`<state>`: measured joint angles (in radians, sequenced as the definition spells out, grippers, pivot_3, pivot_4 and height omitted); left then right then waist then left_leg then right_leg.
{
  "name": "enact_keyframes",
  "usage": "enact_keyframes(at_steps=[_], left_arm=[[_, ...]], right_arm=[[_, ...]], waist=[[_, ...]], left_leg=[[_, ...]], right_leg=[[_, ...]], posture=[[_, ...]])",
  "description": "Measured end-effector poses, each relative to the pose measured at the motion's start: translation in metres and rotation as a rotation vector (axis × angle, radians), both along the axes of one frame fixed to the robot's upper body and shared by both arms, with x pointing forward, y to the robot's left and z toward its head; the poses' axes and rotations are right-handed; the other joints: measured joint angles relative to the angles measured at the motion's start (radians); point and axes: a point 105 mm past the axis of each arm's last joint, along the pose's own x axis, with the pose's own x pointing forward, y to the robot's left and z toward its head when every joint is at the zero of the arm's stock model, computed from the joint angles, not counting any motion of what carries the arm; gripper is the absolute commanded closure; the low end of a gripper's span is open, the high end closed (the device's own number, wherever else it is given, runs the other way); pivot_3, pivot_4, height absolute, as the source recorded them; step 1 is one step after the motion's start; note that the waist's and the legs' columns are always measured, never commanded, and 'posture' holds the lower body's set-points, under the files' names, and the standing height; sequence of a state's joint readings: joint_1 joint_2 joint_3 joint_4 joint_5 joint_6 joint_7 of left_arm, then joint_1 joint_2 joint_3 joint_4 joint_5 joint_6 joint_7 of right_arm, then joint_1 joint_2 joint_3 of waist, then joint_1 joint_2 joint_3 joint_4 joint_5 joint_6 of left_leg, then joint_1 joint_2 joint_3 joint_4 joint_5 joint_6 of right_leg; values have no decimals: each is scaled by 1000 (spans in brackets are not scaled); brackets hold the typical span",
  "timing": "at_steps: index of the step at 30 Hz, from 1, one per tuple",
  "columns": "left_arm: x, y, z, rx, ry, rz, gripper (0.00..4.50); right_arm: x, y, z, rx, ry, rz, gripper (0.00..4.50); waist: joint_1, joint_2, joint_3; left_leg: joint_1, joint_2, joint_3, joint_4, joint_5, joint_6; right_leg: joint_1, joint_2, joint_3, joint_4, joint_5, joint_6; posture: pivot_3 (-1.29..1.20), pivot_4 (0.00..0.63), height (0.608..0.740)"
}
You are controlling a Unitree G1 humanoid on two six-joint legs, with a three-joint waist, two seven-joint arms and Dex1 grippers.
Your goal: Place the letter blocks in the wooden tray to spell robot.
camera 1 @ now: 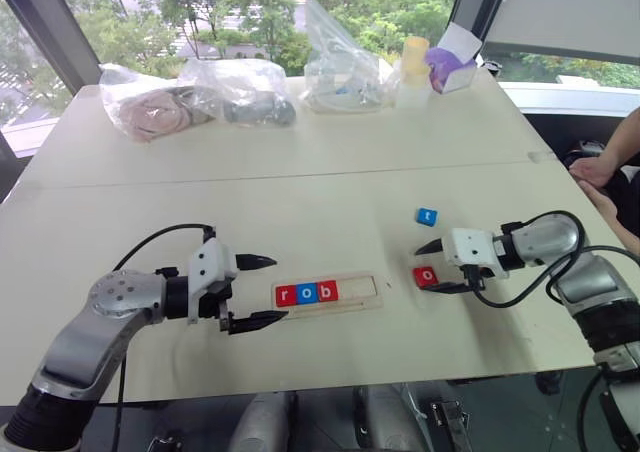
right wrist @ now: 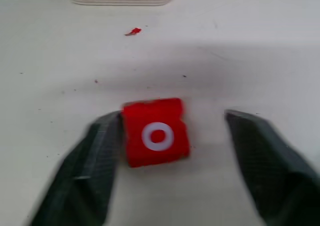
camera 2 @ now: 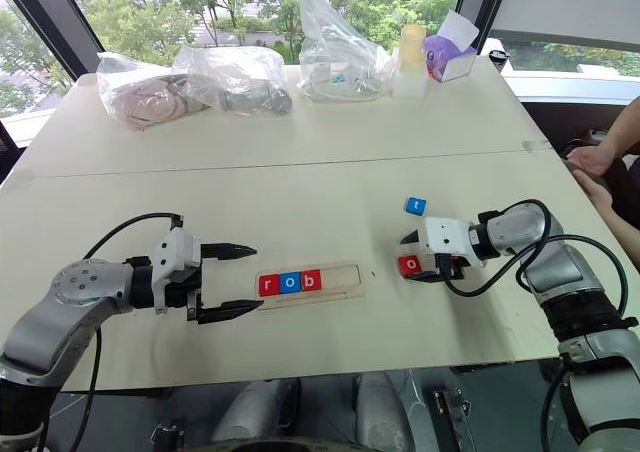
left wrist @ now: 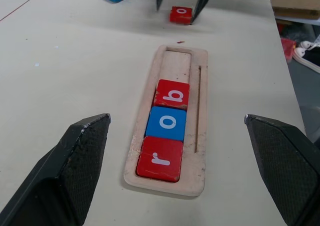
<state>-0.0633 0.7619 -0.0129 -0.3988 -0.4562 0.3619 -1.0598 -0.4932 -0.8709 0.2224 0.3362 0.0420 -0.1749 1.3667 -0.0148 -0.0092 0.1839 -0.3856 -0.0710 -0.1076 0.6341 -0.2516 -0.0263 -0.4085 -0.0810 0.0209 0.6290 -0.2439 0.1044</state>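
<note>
The left gripper [camera 1: 262, 292] hovers with its two black fingers spread wide, tips just beside the near end of the wooden tray [camera 1: 372, 294]. Inside the tray, starting at the end closest to that gripper, sit a red r block [camera 1: 286, 295], a blue o block [camera 1: 306, 293] and a red b block [camera 1: 327, 291]; the far part is bare. Beyond the tray's other end the right gripper [camera 1: 433, 267] straddles a red o block [camera 1: 426, 276] on the table [camera 1: 300, 142], one fingertip on either side. A blue t block [camera 1: 427, 216] lies just behind that gripper
</note>
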Motion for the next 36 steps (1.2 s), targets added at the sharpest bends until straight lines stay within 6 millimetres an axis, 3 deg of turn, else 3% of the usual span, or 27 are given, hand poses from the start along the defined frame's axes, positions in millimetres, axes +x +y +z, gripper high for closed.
enact_keyframes(at_steps=[1, 9, 15, 26, 36], left_arm=[[0, 0, 0, 0, -1, 1, 0], [1, -1, 3, -3, -12, 12, 0], [3, -4, 8, -8, -25, -4, 0], [1, -3, 7, 9, -5, -1, 0], [-2, -3, 8, 4, -2, 9, 0]], right_arm=[[0, 0, 0, 0, 1, 0, 3396], [-2, 6, 4, 45, 67, -78, 3400], [-22, 62, 32, 144, 95, -4, 3400], [-28, 104, 8, 161, 165, 4, 3400], [-23, 119, 4, 163, 150, 20, 3400]], waist=[[0, 0, 0], [3, 0, 0], [4, 1, 0], [1, 1, 0], [3, 1, 0]], left_leg=[[0, 0, 0, 0, 0, 0], [0, 0, 0, 0, 0, 0], [-3, 0, -1, 0, 0, 0], [-4, 0, -1, -1, 0, 0], [-4, -1, -1, -1, 0, 0]], right_leg=[[0, 0, 0, 0, 0, -1], [0, -1, 0, 0, -1, -2], [-3, -1, 0, 1, 0, 0], [-5, -1, 0, 0, 0, 0], [-5, 0, -1, 0, 0, 0]], posture=[[0, 150, 740], [0, 150, 740], [0, 150, 740], [0, 150, 740], [0, 150, 740]])
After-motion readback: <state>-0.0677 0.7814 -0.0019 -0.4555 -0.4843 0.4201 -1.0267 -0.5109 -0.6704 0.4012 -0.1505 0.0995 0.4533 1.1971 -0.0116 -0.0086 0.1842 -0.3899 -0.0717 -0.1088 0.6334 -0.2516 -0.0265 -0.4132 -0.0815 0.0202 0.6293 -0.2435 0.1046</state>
